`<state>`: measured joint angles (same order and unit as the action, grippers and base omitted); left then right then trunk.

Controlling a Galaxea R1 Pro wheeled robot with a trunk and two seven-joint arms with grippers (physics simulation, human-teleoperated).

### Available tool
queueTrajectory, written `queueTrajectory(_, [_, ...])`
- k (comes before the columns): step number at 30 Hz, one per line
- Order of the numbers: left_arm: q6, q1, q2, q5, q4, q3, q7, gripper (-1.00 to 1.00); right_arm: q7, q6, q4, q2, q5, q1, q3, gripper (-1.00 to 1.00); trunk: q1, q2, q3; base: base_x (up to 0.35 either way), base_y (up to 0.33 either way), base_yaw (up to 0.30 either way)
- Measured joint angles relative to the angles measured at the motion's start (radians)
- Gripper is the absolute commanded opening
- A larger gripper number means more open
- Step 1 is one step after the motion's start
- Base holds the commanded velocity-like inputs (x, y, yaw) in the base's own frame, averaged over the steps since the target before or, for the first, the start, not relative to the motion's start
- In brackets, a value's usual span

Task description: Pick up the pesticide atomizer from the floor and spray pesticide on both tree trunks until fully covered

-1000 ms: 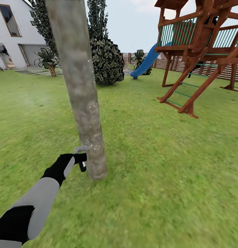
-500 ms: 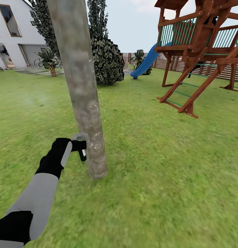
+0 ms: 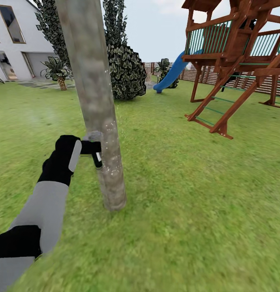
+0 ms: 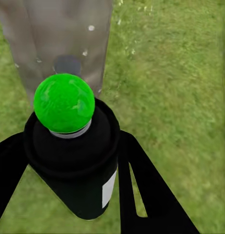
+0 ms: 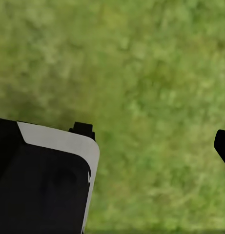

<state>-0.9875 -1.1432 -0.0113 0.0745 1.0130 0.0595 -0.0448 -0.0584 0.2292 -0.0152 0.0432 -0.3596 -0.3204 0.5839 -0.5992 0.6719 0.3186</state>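
Note:
A thick grey-brown tree trunk [image 3: 93, 93] rises from the lawn just ahead, flecked with small white droplets. My left gripper [image 3: 88, 148] is shut on the pesticide atomizer [image 3: 96, 153], a black bottle held right against the trunk's left side, about a third of the way up the visible trunk. In the left wrist view the atomizer [image 4: 73, 161] has a round green top and a white label, sits between both black fingers [image 4: 141, 190], and points at the trunk [image 4: 58, 39]. My right gripper [image 5: 152, 137] hangs over bare grass, open and holding nothing.
A wooden play tower [image 3: 237, 61] with a blue slide [image 3: 170, 75] stands to the right. Dark conifers [image 3: 123, 61], a palm-like plant [image 3: 56, 71] and the white house [image 3: 18, 40] lie behind the trunk. A slat fence [image 3: 196, 75] closes the far side of the lawn [image 3: 188, 194].
My left arm has lifted the atomizer up along the trunk, from near its base to a higher spot. The view itself has not shifted.

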Motion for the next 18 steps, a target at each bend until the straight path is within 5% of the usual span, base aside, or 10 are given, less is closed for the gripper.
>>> queueTrajectory(8, [0.000, -0.190, 0.000, 0.001, -0.136, 0.000, 0.000, -1.00, 0.000, 0.000, 0.000, 0.000, 0.000, 0.000, 0.000, 1.00, 0.000, 0.000, 0.000, 0.000, 0.000, 0.000])
queueTrajectory(11, [-0.001, -0.343, 0.000, 0.000, -0.258, -0.001, 0.000, -1.00, 0.000, 0.000, 0.000, 0.000, 0.000, 0.000, 0.000, 1.00, 0.000, 0.000, 0.000, 0.000, 0.000, 0.000])
queueTrajectory(18, [-0.004, -0.495, 0.000, 0.001, -0.308, -0.001, 0.000, -1.00, 0.000, 0.000, 0.000, 0.000, 0.000, 0.000, 0.000, 1.00, 0.000, 0.000, 0.000, 0.000, 0.000, 0.000])
